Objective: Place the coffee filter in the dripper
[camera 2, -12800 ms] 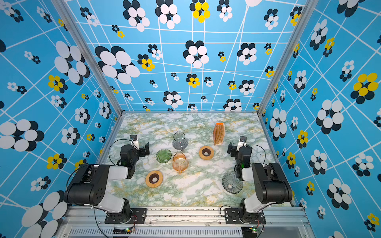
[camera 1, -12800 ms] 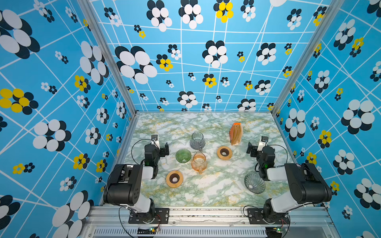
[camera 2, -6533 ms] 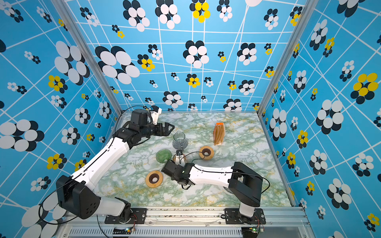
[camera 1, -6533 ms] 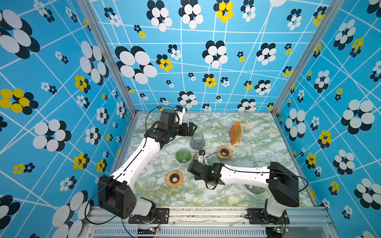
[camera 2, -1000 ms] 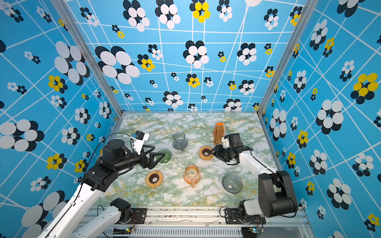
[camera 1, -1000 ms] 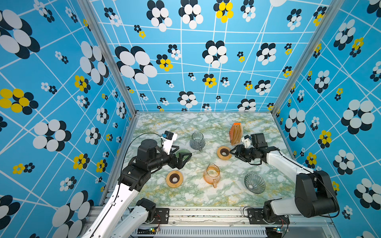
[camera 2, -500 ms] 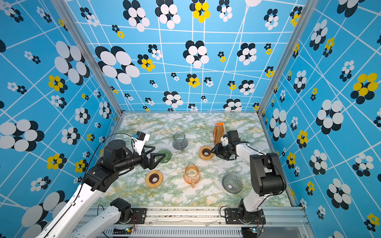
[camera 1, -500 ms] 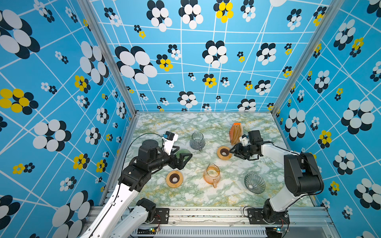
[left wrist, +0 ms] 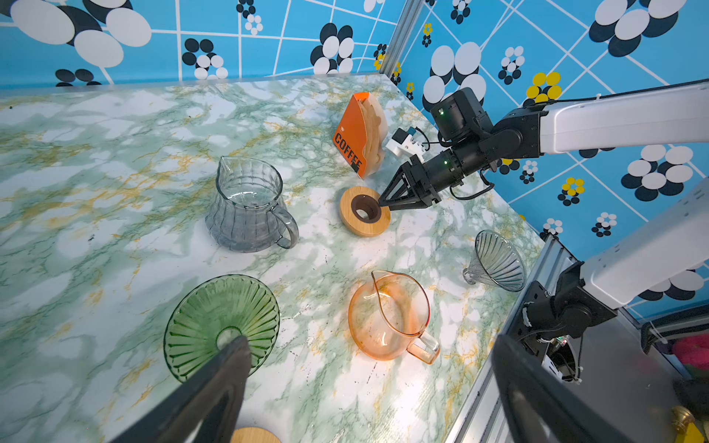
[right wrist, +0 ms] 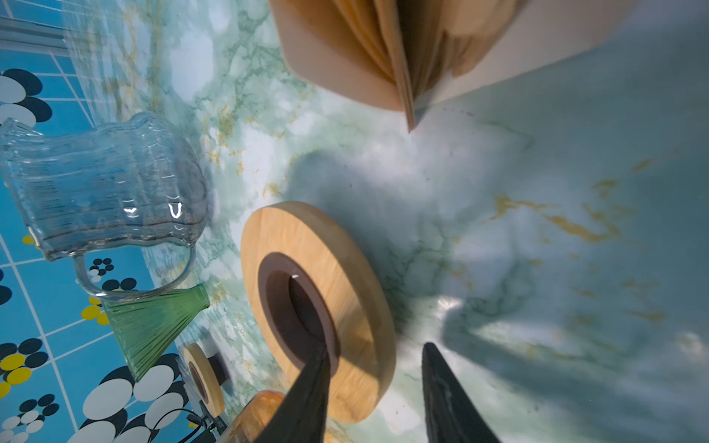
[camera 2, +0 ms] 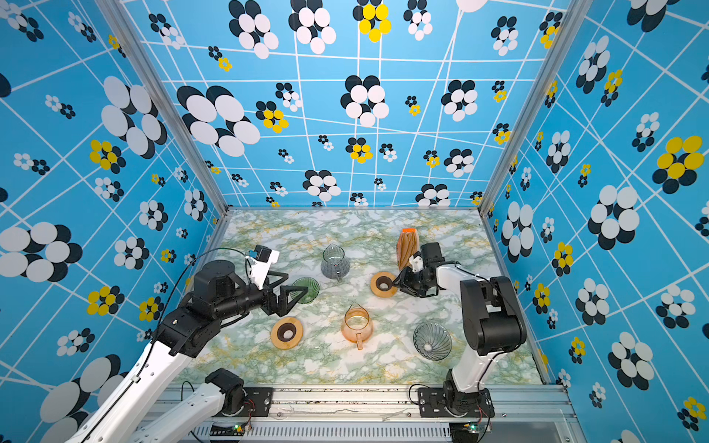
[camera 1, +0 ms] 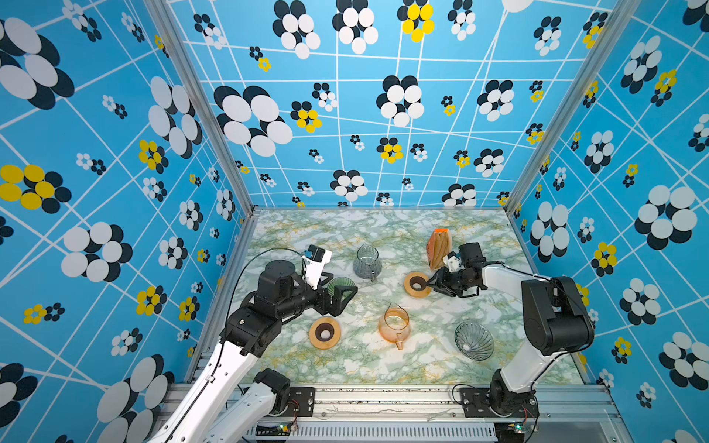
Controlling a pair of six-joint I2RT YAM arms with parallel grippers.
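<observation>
The brown paper coffee filters stand fanned in an orange holder (camera 1: 439, 247) (camera 2: 406, 245) (left wrist: 360, 134) (right wrist: 383, 50) at the back right. A green glass dripper (camera 1: 341, 285) (camera 2: 307, 289) (left wrist: 222, 326) sits left of centre, and my left gripper (camera 1: 347, 293) (camera 2: 297, 291) (left wrist: 370, 341) hangs wide open high above it, holding nothing. A grey glass dripper (camera 1: 474, 341) (camera 2: 431, 341) (left wrist: 498, 262) stands upright at the front right. My right gripper (camera 1: 426, 284) (camera 2: 395, 285) (left wrist: 383, 205) (right wrist: 375, 351) straddles the rim of a wooden ring (camera 1: 416, 284) (camera 2: 383, 284) (right wrist: 318, 253). One finger is in the hole, the other outside with a gap.
A grey glass carafe (camera 1: 367, 262) (camera 2: 335, 262) (left wrist: 249, 207) stands at the middle back. An orange carafe (camera 1: 394, 326) (camera 2: 356, 324) (left wrist: 389, 314) stands at the middle front. A second wooden ring (camera 1: 325, 333) (camera 2: 286, 333) lies front left. Patterned walls close three sides.
My right gripper has narrowed around the wooden ring's rim and its arm has pulled in closer to the ring. The left arm has risen and reached out over the green dripper.
</observation>
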